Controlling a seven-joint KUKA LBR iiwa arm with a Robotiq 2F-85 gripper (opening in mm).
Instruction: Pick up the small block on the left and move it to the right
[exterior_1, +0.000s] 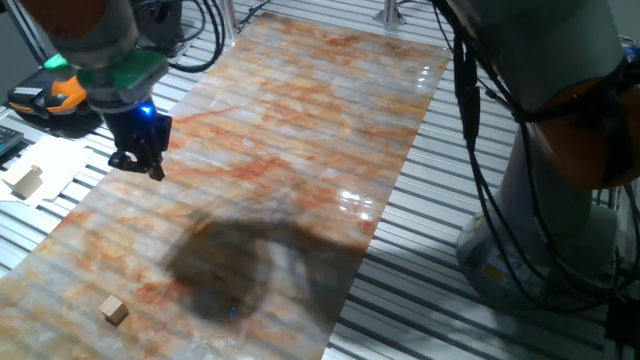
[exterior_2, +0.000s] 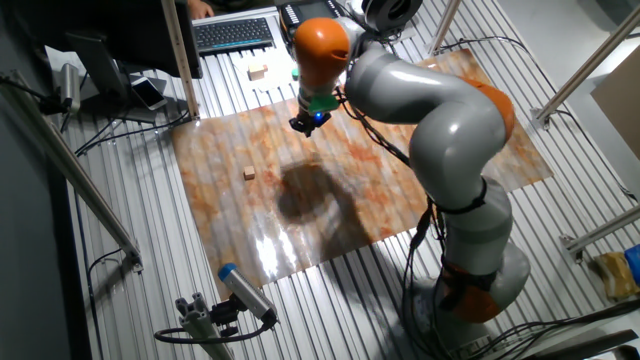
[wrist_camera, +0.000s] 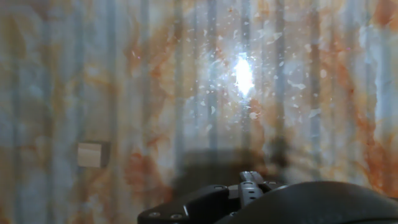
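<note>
Item: small block, loose on marbled desk, at 7 o'clock from raised gripper. Fingers empty; spread indeterminate. Risk: tiny cube, an off-centre descent nudges it away.

From one fixed view I look low and close across the marbled mat, down its length, with the gripper at upper left and the arm's base at right. The other fixed view sits high and farther back, facing down on the whole mat, the arm and the desk's keyboard behind. Both share the mat and the small block. The hand view points straight down near the mat, its housing filling the bottom edge; the block shows at left.
</note>
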